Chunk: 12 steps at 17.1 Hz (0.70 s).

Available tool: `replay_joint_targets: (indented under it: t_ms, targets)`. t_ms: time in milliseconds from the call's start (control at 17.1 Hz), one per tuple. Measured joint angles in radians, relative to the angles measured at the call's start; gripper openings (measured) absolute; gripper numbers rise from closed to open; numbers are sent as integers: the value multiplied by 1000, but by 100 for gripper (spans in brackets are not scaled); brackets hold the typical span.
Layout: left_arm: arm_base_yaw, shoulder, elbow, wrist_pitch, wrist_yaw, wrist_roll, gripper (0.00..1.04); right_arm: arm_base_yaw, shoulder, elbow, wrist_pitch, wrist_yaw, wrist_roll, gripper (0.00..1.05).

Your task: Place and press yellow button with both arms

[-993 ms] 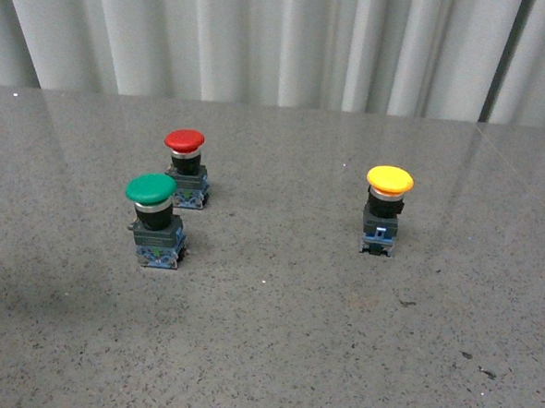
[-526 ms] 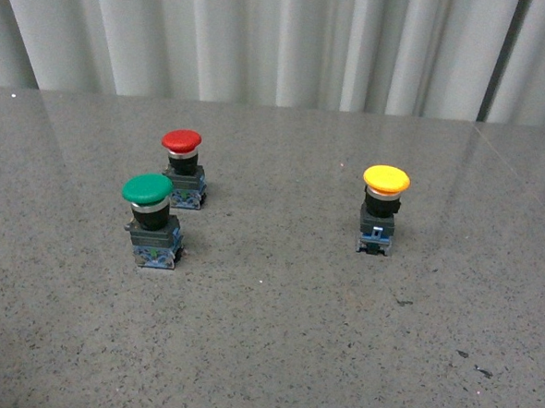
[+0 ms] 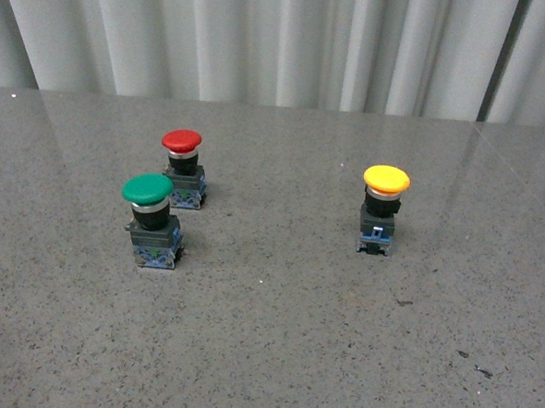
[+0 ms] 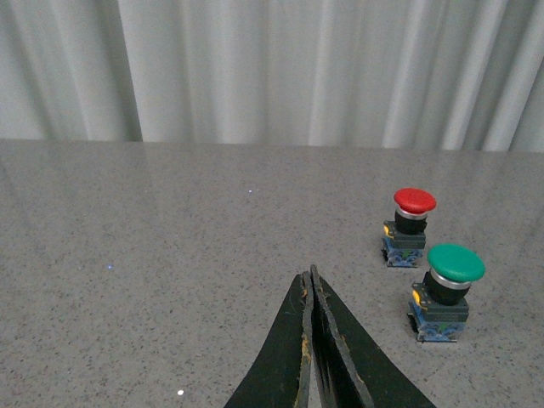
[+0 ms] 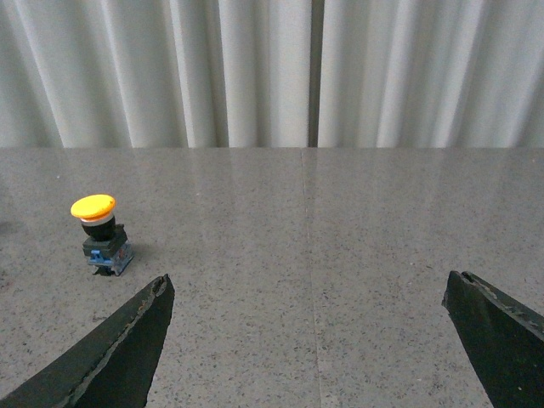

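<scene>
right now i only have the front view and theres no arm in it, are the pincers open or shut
Observer: The left pincer is shut tight and holds nothing.
Operator: ok and the right one
Observer: The right pincer is wide open, with nothing in it.
Operator: can either wrist cam see the yellow button
Observer: Only the right wrist view shows it. The yellow button stands upright there, well clear of that pincer.
</scene>
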<state>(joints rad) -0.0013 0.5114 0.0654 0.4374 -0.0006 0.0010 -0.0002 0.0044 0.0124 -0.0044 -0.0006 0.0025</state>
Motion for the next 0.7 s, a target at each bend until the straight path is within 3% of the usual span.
replay_joint_targets:
  t_ms: [701]
  targets:
    - [1,-156,-52,-86,0,0,4,0,0,0,0,0,0,98]
